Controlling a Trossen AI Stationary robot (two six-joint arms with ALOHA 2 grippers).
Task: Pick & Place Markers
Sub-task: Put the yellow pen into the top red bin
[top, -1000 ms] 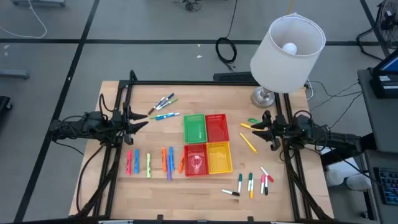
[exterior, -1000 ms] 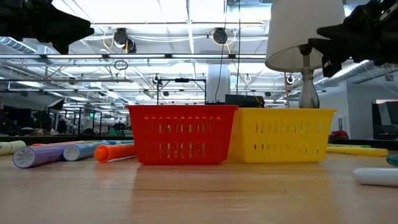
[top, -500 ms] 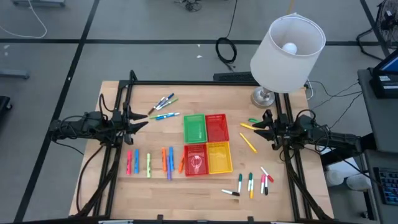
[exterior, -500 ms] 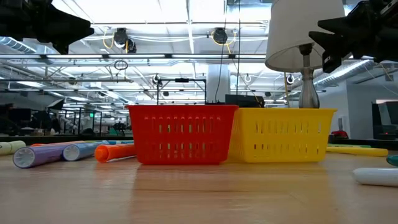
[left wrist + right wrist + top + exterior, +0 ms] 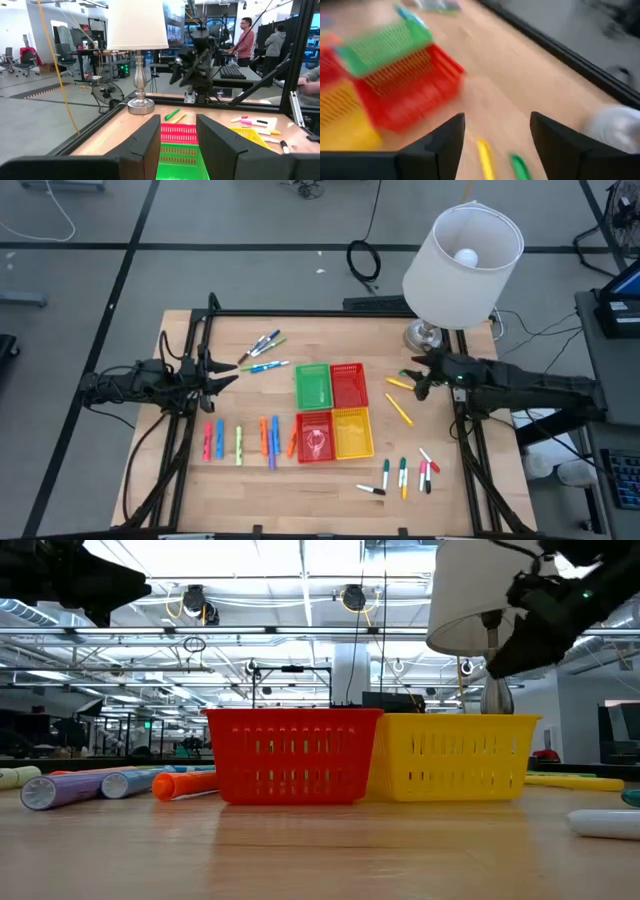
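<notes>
Markers lie flat on the wooden table in groups: several near the far left (image 5: pixel 262 345), a row near the left (image 5: pixel 245 440), several near the right (image 5: pixel 405 475), and a green marker (image 5: pixel 408 373) with yellow ones (image 5: pixel 399 409) at the right. My right gripper (image 5: pixel 416 376) hovers open well above the green marker (image 5: pixel 520 167) and a yellow marker (image 5: pixel 485 157). My left gripper (image 5: pixel 228 373) waits open at the left, level, facing the baskets (image 5: pixel 178 145).
Four small square baskets stand together mid-table: green (image 5: pixel 313 386), red (image 5: pixel 348 385), a second red (image 5: pixel 315 438) and yellow (image 5: pixel 352 432). A lamp (image 5: pixel 462 255) stands at the far right corner on its base (image 5: pixel 425 335). People stand in the room beyond the table (image 5: pixel 245 37).
My right arm has stretched out, carrying its gripper toward the table's far edge, over the green and yellow markers on the right. In the low view it has tipped downward. The left arm and the markers have stayed put.
</notes>
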